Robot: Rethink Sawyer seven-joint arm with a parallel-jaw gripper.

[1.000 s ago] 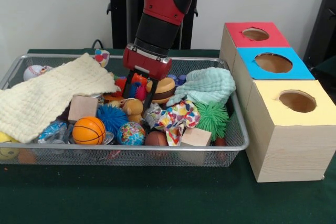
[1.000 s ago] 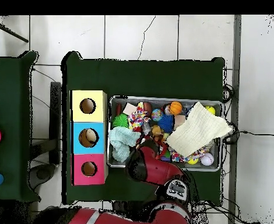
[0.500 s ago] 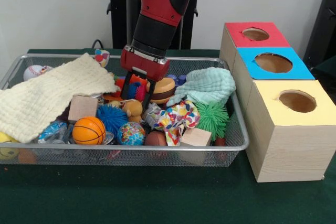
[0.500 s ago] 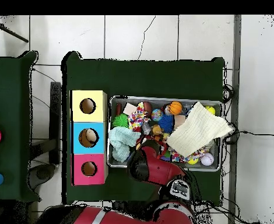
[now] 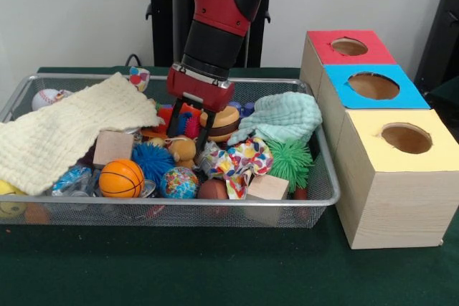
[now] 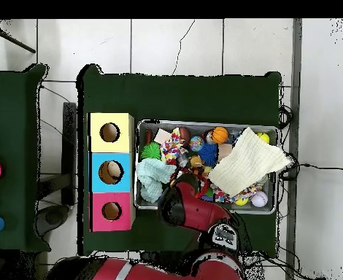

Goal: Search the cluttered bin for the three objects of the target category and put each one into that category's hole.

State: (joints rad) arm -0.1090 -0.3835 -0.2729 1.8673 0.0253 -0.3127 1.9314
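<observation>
Front view: tool (image 5: 188, 125) has shifted slightly right over bin (image 5: 326, 177).

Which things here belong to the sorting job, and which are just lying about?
Job: wire bin, gripper down among the toys, red-topped box, blue-topped box, yellow-topped box.

Lying about: yellow cloth, mint cloth; target category not shown, so toys can't be split.
</observation>
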